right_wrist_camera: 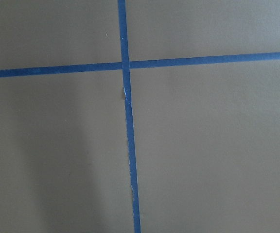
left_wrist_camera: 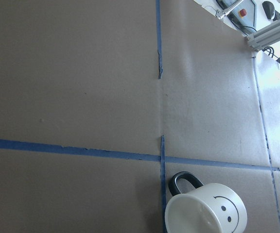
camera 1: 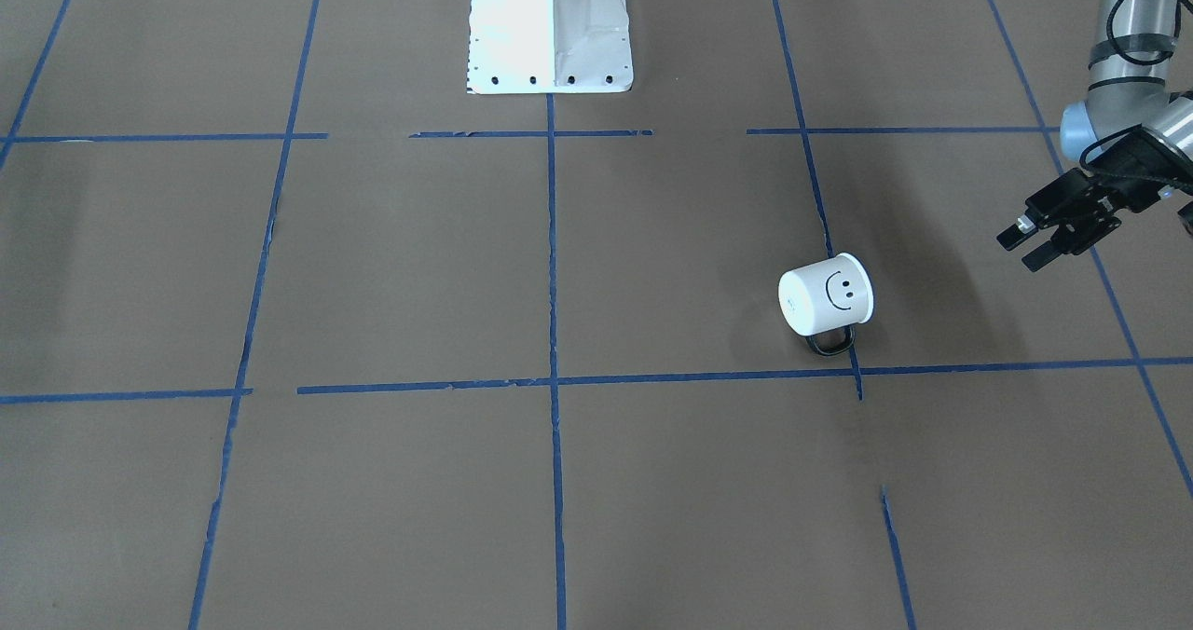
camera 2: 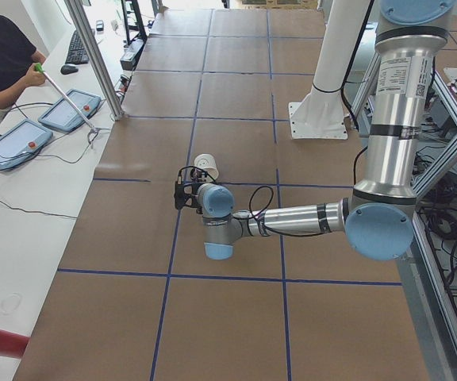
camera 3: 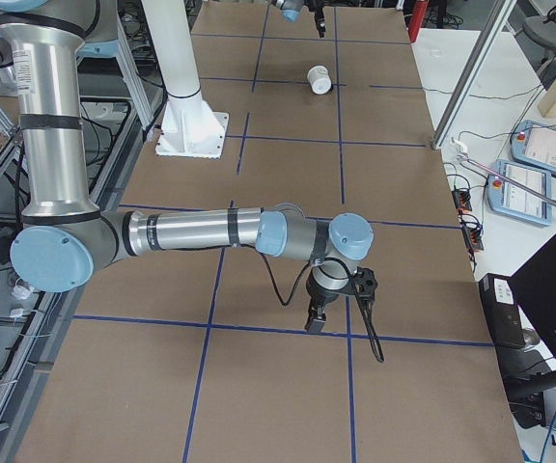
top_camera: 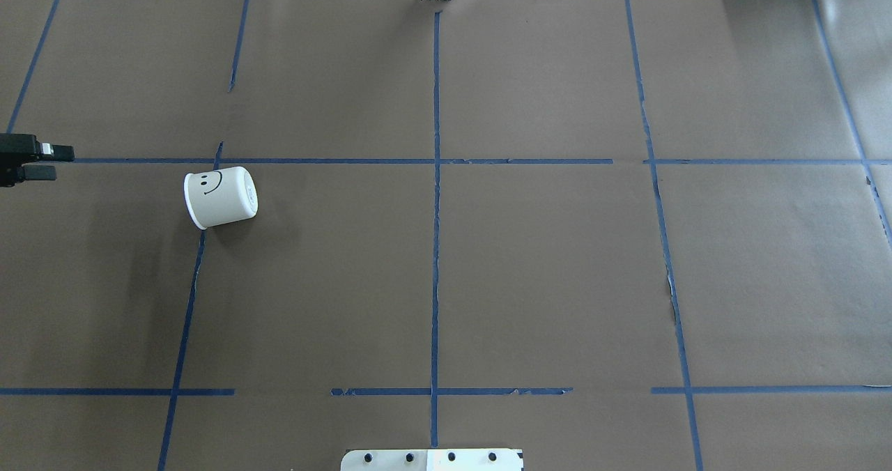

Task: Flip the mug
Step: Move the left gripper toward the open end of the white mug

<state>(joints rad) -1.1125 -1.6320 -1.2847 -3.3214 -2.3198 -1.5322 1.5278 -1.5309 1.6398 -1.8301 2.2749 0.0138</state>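
Mug (camera 1: 827,296) on its side: likely light, hard, slippery; best pinched by rim. Left fingers (camera 1: 1046,254) spread; right fingers (camera 3: 313,320), cannot tell.

Bare table (camera 1: 373,267) all round the lying mug (camera 1: 827,296); left gripper (camera 1: 1022,250) well apart, off its open end.

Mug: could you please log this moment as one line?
mug: on its side, free | left gripper: open, apart from mug | right gripper: far off, state unclear | flip: not done
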